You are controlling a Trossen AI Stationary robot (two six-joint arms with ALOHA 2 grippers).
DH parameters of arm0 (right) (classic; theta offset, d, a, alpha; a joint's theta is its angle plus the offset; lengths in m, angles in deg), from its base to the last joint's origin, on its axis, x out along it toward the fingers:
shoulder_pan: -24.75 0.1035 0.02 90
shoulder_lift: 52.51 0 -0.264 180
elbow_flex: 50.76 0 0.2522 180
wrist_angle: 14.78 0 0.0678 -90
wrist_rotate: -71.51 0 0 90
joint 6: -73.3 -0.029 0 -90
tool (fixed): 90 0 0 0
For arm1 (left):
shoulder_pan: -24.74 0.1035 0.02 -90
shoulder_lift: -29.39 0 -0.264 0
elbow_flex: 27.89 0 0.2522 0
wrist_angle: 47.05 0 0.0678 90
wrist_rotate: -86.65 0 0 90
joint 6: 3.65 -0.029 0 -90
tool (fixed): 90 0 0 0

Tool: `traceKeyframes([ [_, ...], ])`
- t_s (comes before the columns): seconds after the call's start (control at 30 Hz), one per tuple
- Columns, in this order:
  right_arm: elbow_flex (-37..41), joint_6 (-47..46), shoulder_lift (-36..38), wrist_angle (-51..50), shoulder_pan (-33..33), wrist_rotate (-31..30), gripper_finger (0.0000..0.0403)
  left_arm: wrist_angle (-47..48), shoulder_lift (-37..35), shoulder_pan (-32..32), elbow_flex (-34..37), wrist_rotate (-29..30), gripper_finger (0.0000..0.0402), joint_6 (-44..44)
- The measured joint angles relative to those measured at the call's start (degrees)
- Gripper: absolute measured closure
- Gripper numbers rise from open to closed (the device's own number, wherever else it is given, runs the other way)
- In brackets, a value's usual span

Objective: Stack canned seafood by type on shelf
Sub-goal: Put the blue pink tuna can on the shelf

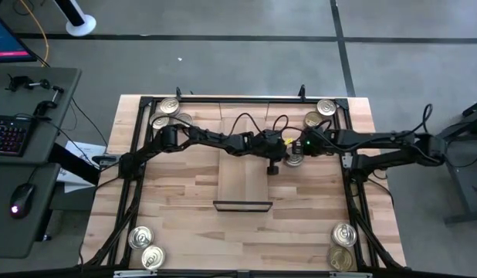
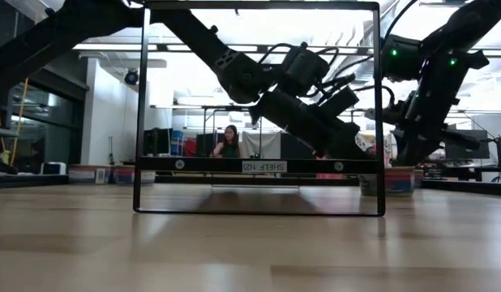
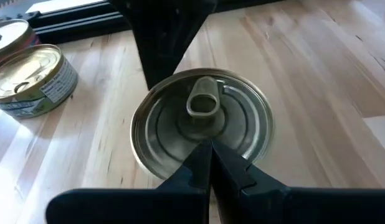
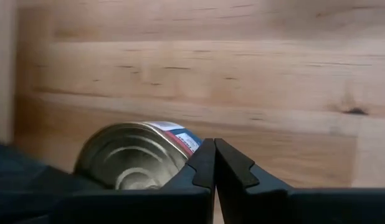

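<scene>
**A:** High view, item one: shelf, centre of the tabletop. Any stock on it?

**B:** No tin shows on it. Tins sit in groups near the tabletop corners: 11 o'clock trio, 1 o'clock pair, 7 o'clock pair, 5 o'clock pair. One loose tin lies on the tabletop just off the shelf, at about 2 o'clock from its middle.

**A:** Item two: hands.

**B:** Left hand: fingers pressed together, holding nothing, tips poised over the loose tin's pull-tab lid. Right hand: likewise closed and holding nothing, with that tin just beside its tips. Both arms meet at this one tin.

**A:** Step in hand, as judged?

**B:** Picking up the loose tin; stacking has not begun.

**A:** Handling notes?

**B:** One hand only should take it, with the other drawn clear to avoid a knock. The fingers must part wider than the tin, then come down on either side of the rim, not on the lid. The tin is flat and smooth-walled, so a low, level, centred grip suits it. Lift it straight up, carry it to the shelf board and set it down flat. Check the lid colour and label first, so that like goes on like.
</scene>
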Motion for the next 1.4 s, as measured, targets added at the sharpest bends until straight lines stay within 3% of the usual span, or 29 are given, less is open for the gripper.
traceKeyframes([
  [0.43, -2.5, -4.6, 5.7, -1.8, 6.3, -0.8, 0.0403, 3.0, -0.4, 0.5, 0.0, -0.1, 0.0401, -0.1],
  [0.6, -2.8, -6.4, 7.2, 2.0, 8.5, 1.0, 0.0403, 4.3, 0.5, 0.7, 0.3, 1.8, 0.0402, 0.5],
  [0.8, -2.8, -5.9, 7.6, 4.4, 9.9, -2.0, 0.0403, 6.6, 0.4, 0.8, 0.3, 1.7, 0.0401, 0.2],
  [0.93, -4.0, -0.5, 8.9, 3.2, 10.0, -3.1, 0.0403, 9.2, -0.4, 1.4, 0.3, 1.6, 0.0402, 0.3],
  [1.13, -10.2, 17.2, 11.8, 2.0, 10.0, -3.0, 0.0403, 10.3, -6.1, 3.4, 0.3, 1.6, 0.0402, 0.0],
  [1.27, -15.2, 29.3, 12.2, 1.4, 9.5, 2.2, 0.0402, 15.7, -12.7, 4.6, 0.2, 1.8, 0.0401, -0.1],
  [1.4, -19.6, 37.7, 9.1, -4.0, 8.7, 10.9, 0.0383, 29.0, -20.5, 5.0, 0.2, 1.6, 0.0401, 0.5],
])
